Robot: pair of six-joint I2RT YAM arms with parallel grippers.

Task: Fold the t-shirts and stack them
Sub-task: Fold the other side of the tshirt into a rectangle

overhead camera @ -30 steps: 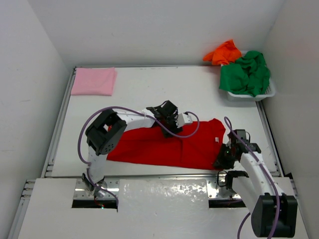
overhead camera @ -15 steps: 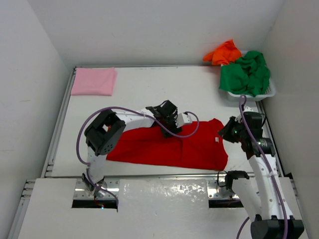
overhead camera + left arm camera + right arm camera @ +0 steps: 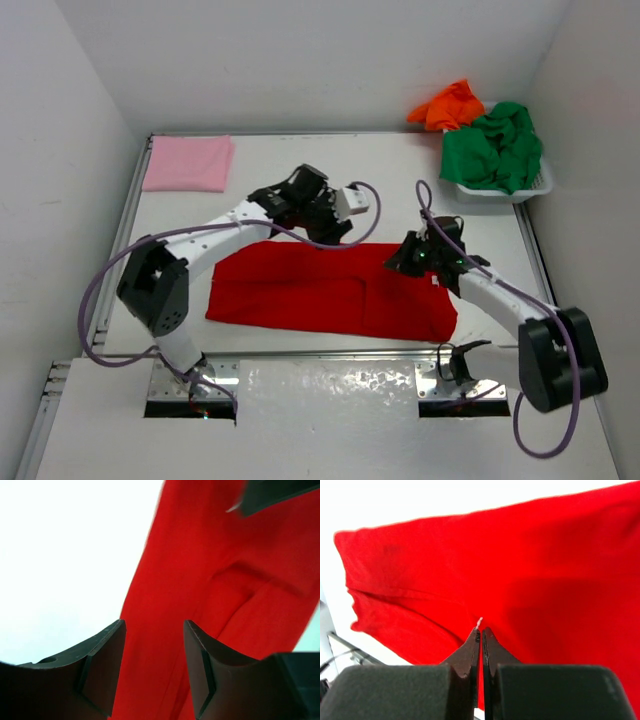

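The bright red t-shirt (image 3: 300,295) lies spread flat across the near middle of the table. It fills the left wrist view (image 3: 200,580) and the right wrist view (image 3: 545,555). My left gripper (image 3: 322,222) hovers open just above its back edge, jaws apart over the cloth (image 3: 154,630). My right gripper (image 3: 398,262) is over the shirt's back right part, shut, its tips (image 3: 481,630) a little above the cloth with a tiny pale thread showing. The light pink t-shirt (image 3: 188,163) lies folded at the back left. The green t-shirt (image 3: 495,145) and orange t-shirt (image 3: 448,104) sit bunched at the back right.
A white mesh basket (image 3: 540,187) at the back right corner holds the green and orange shirts. White walls close in the table on three sides. Purple cables loop off both arms.
My right gripper lifted from the shirt's front right corner and swung back-left over the shirt. My left gripper rose off the shirt's middle and moved back. The shirt lies flatter.
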